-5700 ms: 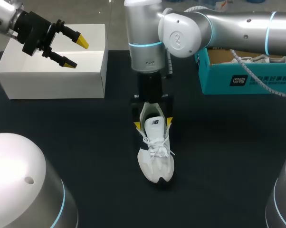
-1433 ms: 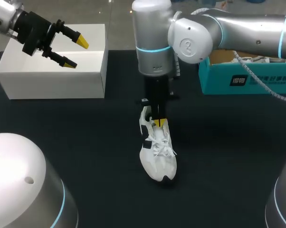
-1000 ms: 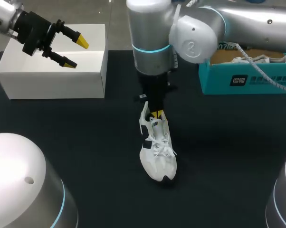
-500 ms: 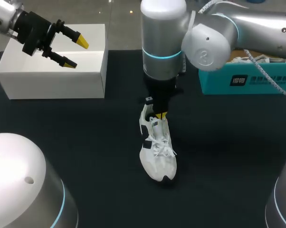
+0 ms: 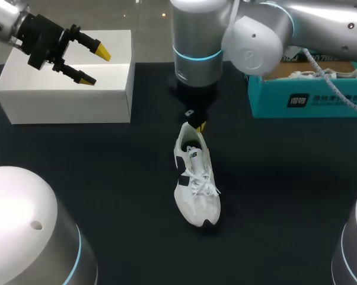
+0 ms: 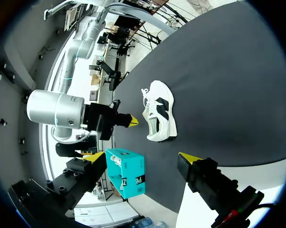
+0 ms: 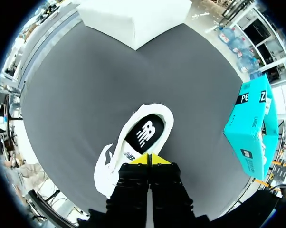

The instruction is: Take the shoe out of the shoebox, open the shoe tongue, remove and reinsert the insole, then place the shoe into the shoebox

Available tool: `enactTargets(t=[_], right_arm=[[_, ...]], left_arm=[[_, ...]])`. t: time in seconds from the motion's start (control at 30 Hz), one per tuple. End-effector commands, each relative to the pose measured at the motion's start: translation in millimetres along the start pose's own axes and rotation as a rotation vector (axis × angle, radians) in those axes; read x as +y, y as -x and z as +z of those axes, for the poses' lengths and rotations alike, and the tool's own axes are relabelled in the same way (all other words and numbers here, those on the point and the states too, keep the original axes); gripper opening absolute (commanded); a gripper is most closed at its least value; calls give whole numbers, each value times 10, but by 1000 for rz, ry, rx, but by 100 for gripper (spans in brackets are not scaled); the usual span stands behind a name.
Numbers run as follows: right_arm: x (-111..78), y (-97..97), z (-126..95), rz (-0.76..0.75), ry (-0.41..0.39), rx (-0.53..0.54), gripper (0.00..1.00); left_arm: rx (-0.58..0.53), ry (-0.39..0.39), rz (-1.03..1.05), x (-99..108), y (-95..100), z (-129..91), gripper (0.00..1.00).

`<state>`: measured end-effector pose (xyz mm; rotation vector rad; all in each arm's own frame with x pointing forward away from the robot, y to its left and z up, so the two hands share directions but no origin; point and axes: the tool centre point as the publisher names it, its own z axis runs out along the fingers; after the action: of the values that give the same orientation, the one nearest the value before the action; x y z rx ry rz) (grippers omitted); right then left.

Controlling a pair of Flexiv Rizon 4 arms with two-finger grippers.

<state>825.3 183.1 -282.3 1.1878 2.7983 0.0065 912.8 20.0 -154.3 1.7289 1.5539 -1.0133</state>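
Observation:
A white lace-up shoe point(image 5: 196, 184) stands on the black table point(image 5: 107, 178), toe toward me. Its dark insole point(image 7: 145, 133) with a white logo shows through the opening. My right gripper point(image 5: 197, 126) hangs shut and empty just above and behind the heel; in the right wrist view the gripper point(image 7: 150, 159) has its yellow tips pressed together over the shoe point(image 7: 128, 147). My left gripper point(image 5: 89, 60) is open and holds nothing, high over the white box point(image 5: 66, 89) at the far left. The left wrist view shows the shoe point(image 6: 160, 111) far ahead of that gripper point(image 6: 142, 159).
The teal shoebox point(image 5: 303, 98) stands open at the far right, with white paper and a cable over it. It also shows beside the shoe as the teal shoebox point(image 7: 252, 123). The white box point(image 7: 133, 16) lies ahead of the shoe's heel.
My right arm has risen and drawn back from the shoe's tongue, its shut fingers now clear of the opening. The shoe and the left arm have stayed put.

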Motion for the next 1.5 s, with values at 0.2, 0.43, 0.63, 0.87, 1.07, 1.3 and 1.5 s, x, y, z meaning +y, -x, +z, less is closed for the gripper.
enactTargets(t=[0.2,0.43,0.63,0.87,1.07,1.3,1.5], right_arm=[[-23,0,-50,-689,143,-72,0],[-23,0,-50,-689,143,-72,0],[149,134,-42,-1017,136,-63,0],[230,314,7,-1057,102,-30,0],[366,400,103,-1053,100,-19,29],[494,429,192,-974,96,-46,43],[587,398,306,-949,103,-38,42]], left_arm=[[2,-1,1,1,-1,-4,100],[2,-1,1,1,-1,-4,100],[2,-1,1,1,-1,-4,100],[2,-1,1,1,-1,-4,100],[2,-1,1,1,-1,-4,100],[2,-1,1,1,-1,-4,100],[2,-1,1,1,-1,-4,100]])
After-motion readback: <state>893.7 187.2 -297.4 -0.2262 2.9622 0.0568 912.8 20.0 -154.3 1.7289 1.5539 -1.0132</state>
